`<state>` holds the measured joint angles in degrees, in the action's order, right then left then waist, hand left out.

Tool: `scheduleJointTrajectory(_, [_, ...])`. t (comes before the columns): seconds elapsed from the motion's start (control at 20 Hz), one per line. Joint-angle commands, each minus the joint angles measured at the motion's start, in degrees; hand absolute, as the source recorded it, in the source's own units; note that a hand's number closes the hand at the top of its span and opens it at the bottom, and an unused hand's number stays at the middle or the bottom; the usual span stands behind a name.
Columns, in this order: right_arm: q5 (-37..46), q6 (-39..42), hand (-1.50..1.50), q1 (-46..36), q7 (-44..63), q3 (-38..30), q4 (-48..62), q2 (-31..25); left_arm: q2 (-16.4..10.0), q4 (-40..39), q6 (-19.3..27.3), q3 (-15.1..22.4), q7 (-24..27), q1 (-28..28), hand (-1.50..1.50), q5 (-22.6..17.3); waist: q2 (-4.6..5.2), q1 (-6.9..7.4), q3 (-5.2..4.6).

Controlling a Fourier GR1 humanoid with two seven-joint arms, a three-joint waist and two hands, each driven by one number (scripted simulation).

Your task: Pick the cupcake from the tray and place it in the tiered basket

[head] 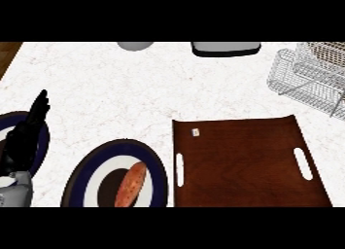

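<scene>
No cupcake on tray (247, 165) or visible in basket (315, 78) far right (step unclear); left robot hand (27, 133) open, empty.

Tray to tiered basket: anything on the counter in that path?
Nothing visible. Only bare counter lies between the brown tray and the wire tiered basket at the far right. No cupcake shows on the tray. The left robot hand rests open at the far left; the right one is out of view.
</scene>
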<state>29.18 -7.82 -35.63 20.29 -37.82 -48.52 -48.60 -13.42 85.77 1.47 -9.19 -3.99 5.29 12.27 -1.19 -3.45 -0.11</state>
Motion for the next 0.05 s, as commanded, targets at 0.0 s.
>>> scheduleJointTrajectory(0.0, [-7.57,4.96,-1.50,11.35,-2.71,-6.70,-10.37,0.27,0.60,0.36,0.84,-0.02,0.78,-0.81,0.00,0.38,0.04,-0.68,0.03])
